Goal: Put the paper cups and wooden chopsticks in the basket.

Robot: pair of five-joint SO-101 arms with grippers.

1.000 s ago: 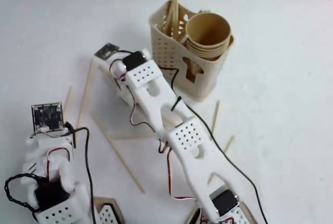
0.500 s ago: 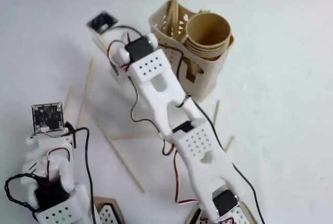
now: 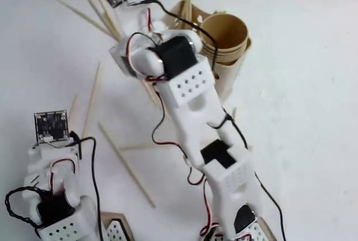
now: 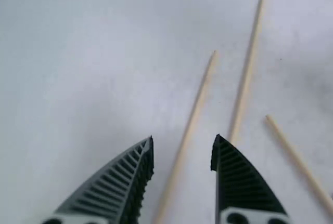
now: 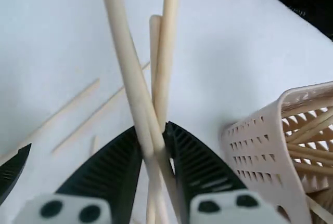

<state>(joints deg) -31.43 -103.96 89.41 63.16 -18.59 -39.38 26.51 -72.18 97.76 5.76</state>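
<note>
The left gripper (image 4: 182, 146) hangs over the white table (image 3: 302, 112) at the near left, its jaws spread apart and holding nothing. Its wrist view shows loose wooden chopsticks (image 4: 195, 109) lying flat on the table below it; the high view shows more of them scattered between the two arms. Further right, the right gripper (image 5: 153, 130) is raised and clenched on a bundle of pale wooden chopsticks (image 5: 125, 63). In the high view, their tips fan out to the far left, close to the far edge of the table. Just right of this gripper stands the beige perforated plastic basket (image 3: 228, 79), near the far edge. It already contains the stacked tan paper cups (image 3: 225, 34) and some upright chopsticks (image 3: 187, 6).
</note>
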